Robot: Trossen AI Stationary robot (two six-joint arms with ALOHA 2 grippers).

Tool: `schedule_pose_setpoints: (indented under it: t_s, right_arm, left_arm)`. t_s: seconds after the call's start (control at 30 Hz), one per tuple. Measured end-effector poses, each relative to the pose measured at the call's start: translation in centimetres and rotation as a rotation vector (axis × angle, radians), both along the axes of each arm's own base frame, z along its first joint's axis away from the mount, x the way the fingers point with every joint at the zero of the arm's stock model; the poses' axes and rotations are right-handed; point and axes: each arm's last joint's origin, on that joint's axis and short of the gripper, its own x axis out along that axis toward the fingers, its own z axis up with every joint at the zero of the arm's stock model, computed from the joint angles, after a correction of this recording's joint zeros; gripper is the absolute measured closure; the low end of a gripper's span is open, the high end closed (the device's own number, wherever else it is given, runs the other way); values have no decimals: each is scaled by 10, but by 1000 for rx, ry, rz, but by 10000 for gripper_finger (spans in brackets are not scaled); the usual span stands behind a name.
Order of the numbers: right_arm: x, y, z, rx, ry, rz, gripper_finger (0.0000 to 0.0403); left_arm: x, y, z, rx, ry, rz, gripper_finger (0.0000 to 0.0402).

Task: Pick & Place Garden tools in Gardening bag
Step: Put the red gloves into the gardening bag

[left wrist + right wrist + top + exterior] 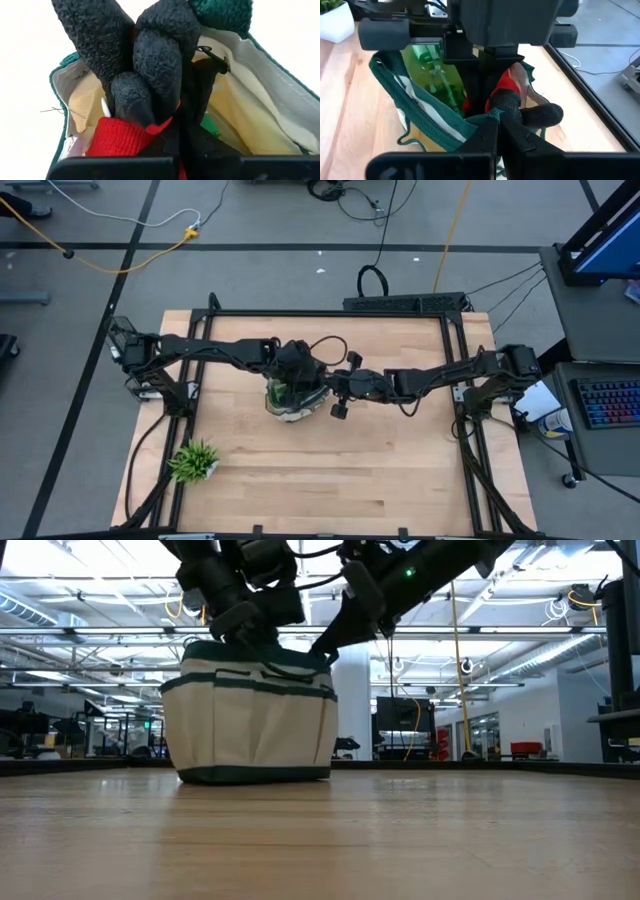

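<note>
The gardening bag (pixel 292 398), cream canvas with dark green trim, stands on its bottom (pixel 250 772) at the middle of the table. Inside it a green spray bottle (pixel 434 70) shows. My left gripper (pixel 296 372) hangs over the bag's opening, shut on the red glove (pixel 117 137) with its dark coated fingers (pixel 150 55). My right gripper (pixel 497 131) is at the bag's right side, shut on the bag's rim. Other garden tools are hidden or out of view. My left gripper pinches the glove by its red part (pixel 167 122) between its two fingers, coming from above and slanting down. The glove hangs below the gripper, its dark fingers (pixel 540 115) at the bag's opening. My right gripper pinches the bag's green-trimmed top edge (pixel 480 120) on the side toward the table's right, between its two fingers. It comes slanting slightly down from the table's right. The bag stays upright with its bottom on the table.
A spiky green plant tuft (pixel 194 462) in a white pot stands near the table's front left corner. A black frame (pixel 330 313) runs round the table's edges. Bare wood lies in front of the bag and to its right.
</note>
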Motion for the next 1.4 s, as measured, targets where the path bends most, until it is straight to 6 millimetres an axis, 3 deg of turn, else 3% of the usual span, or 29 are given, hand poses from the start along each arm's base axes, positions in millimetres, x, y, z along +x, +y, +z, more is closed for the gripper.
schedule_pose_setpoints:
  t_s: [0.23,0.53,0.83,1.03,1.4]
  right_arm:
    - [-2,0,-4,-2,-7,-6,402]
    - [-4,0,-9,1,-6,-9,403]
    - [-4,0,-10,7,-1,-12,402]
    - [-4,0,-10,5,-1,-9,402]
    - [-4,0,-10,11,-2,-11,402]
  left_arm:
    - [1,-2,8,-1,-69,-3,387]
    - [0,-5,10,-7,-68,-9,304]
    - [-17,-15,52,22,-219,-38,284]
    - [-7,-8,66,65,-397,-3,284]
    - [20,23,45,112,-478,104,284]
